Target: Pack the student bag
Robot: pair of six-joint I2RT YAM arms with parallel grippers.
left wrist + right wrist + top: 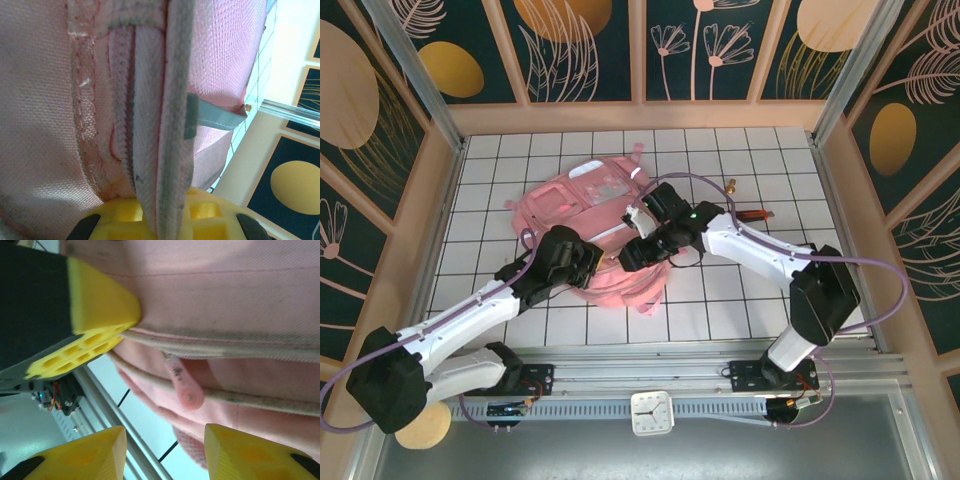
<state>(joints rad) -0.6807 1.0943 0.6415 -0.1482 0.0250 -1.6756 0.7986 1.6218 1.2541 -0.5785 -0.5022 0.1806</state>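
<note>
Shows the student bag [590,195] centred on the worktop [720,300], its piped edge pinched in the tightly closed left hand [165,220]; right hand [165,450] just alongside, fingers [250,450] parted near the zip pull [182,385], gripping nothing.

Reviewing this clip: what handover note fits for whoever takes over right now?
Left gripper: shut on a piped edge of the student bag.
Right gripper: open beside the pink zip pull, holding nothing.
The student bag lies flat on the table.
Done: edge pinned; zip state unclear.
To do: likely grasp the pull, open the bag, pack; a red-and-black item lies nearby.
</note>
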